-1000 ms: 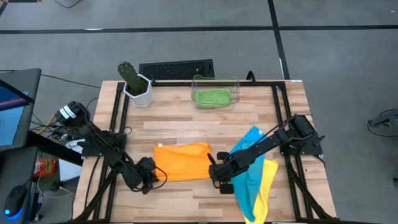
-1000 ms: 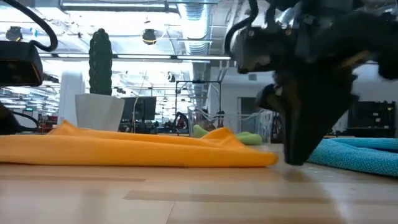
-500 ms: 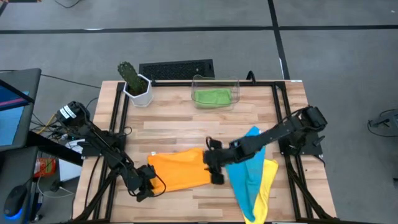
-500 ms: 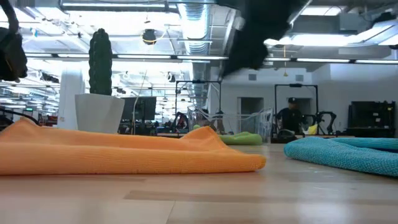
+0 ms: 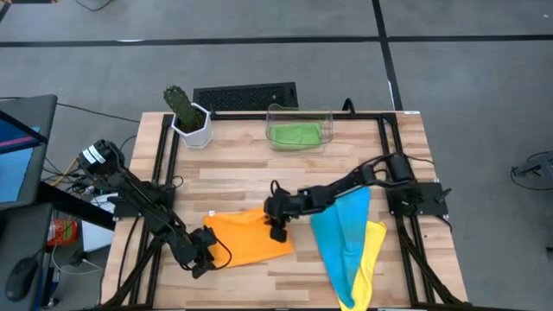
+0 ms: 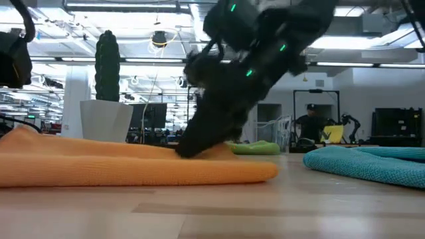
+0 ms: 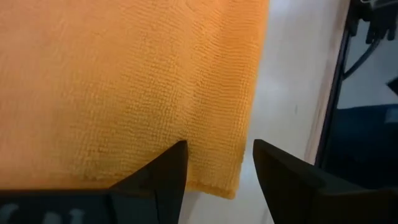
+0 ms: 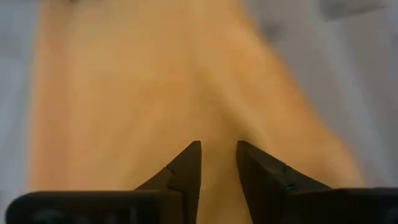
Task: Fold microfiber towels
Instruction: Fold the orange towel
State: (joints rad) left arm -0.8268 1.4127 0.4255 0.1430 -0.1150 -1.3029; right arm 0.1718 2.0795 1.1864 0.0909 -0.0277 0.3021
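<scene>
Fingers of the left gripper [image 7: 214,171] stand apart over the orange towel [image 5: 246,235] at its near-left corner; the right gripper [image 5: 276,226], jaws narrowly parted and seemingly empty, hovers at its far-right edge; another fold seems next, needing both corners pinched.

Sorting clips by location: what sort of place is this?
Probably a robotics lab or workshop: a butcher-block table on a bare grey floor, exposed ceiling ducts, and equipment racks behind.
</scene>
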